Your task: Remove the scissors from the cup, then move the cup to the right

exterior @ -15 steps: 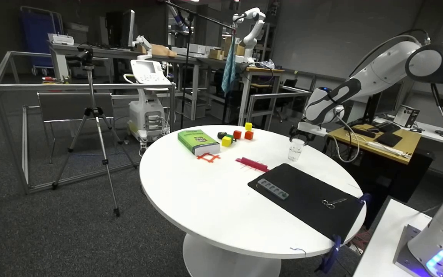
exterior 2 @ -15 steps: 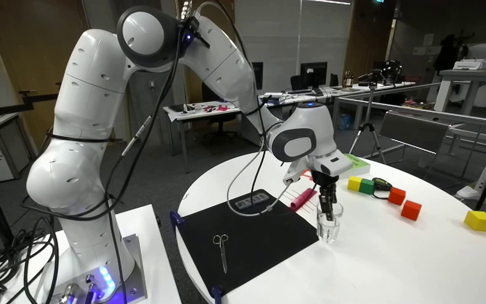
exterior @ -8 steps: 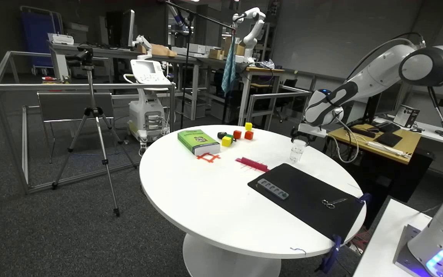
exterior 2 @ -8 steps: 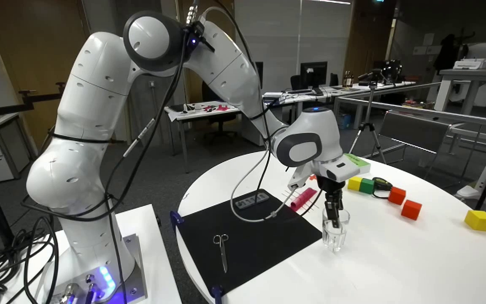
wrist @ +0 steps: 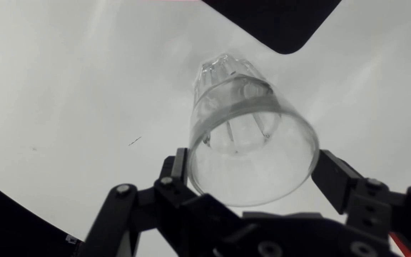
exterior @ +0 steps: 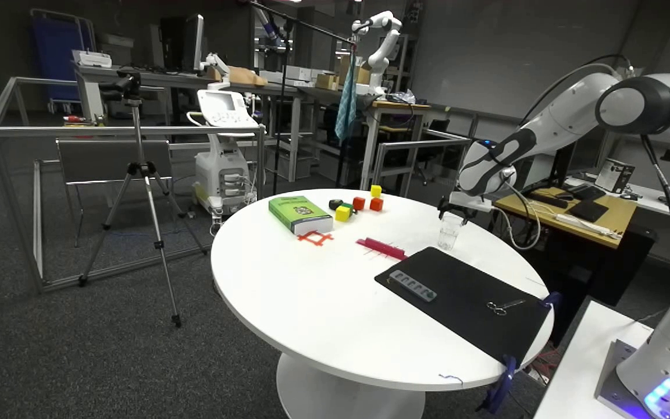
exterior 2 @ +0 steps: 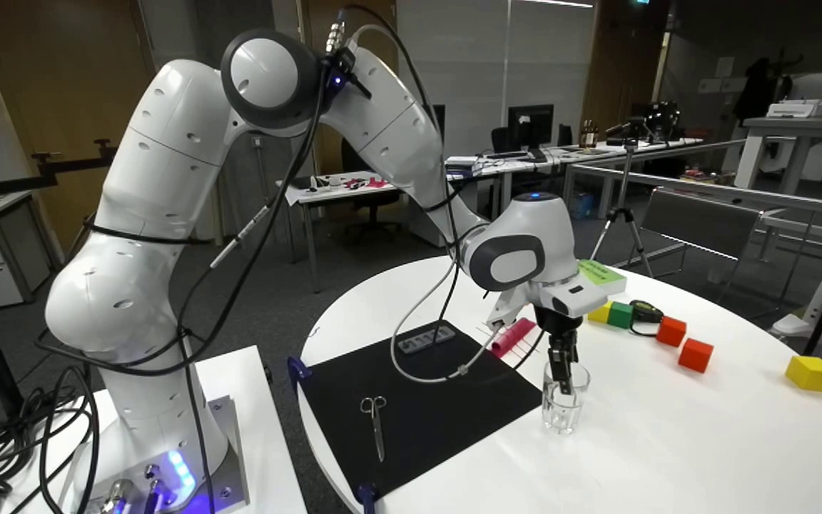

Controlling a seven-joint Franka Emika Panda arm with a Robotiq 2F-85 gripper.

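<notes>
Blk two-finger gripper, pointing down, is opening, a clear tumbler loose btwn its fingers: in wrist view they're at opp. sides of the tumbler, from outside, nr the rim. The round mouth faces the wrist cam; the lower part is ridged and see-through. Can't tell if its base touches the round wht table. In both exterior views it's just off a corner of a blk rect. mat.

On the mat, well apart from the gripper: sm. silver scissors, lying flat, + a grey strip w/ a row of dark squares. Blue clamps sit at the mat's edge, on the table rim.

Nr the mat's opp. edge, a pinkish-red bar w/ thin spikes. Farther on, a thick green book; then yellow cube + green cube side by side, two red cubes, another yellow one apart.

Wht Panda arm spans from its base, on a sep. wht table, blue light lit. Bkgd: tripod, wht cart w/ screen, 2nd wht robot arm.
</notes>
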